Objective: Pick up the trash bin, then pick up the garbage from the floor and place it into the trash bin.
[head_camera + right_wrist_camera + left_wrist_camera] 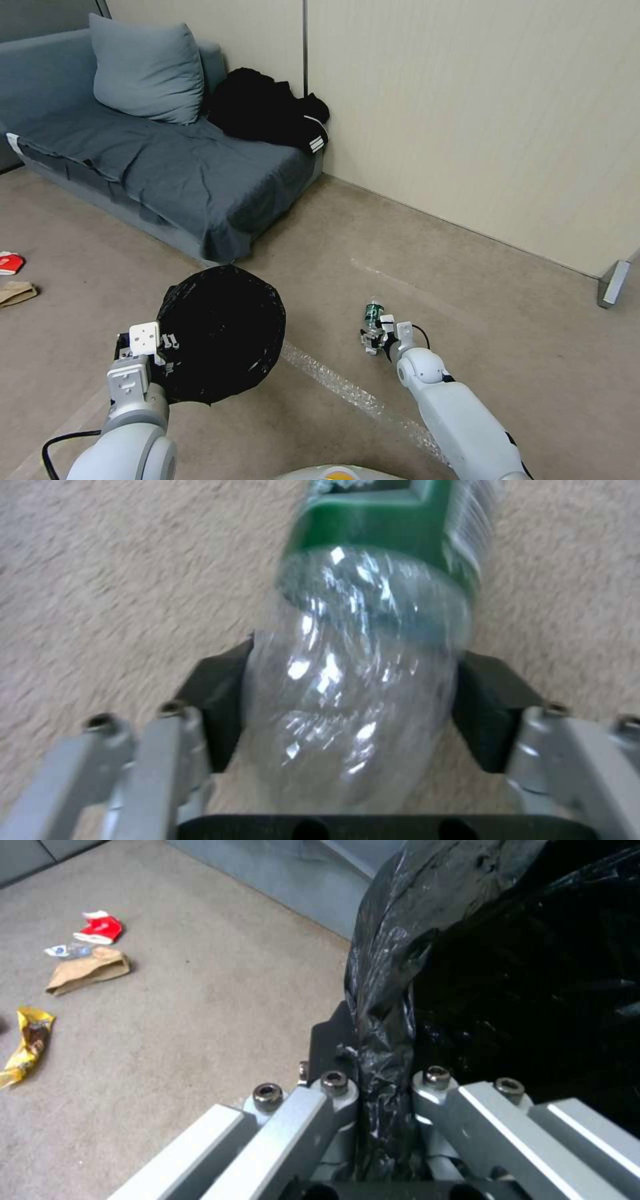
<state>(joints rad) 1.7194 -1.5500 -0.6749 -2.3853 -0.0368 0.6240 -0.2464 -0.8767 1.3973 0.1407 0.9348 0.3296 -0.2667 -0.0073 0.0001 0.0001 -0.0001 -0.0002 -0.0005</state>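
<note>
The clear plastic bottle with a green label (373, 645) is cut off at the right wrist view's edge; its cap end is out of frame and its label print is blurred. Beside the flattened brown paper bag (87, 971), a small pale scrap (65, 950) is too small to identify. The black bag-lined trash bin (223, 330) hides its white wall.

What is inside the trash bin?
The trash bin, held by the left gripper, shows glossy black bag inside. Nothing in it can be made out; its bottom is too dark.

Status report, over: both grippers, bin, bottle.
Left gripper shut on bin rim. Right gripper closing on bottle, low at floor. Only a clear strip on the floor between bottle and bin.
</note>
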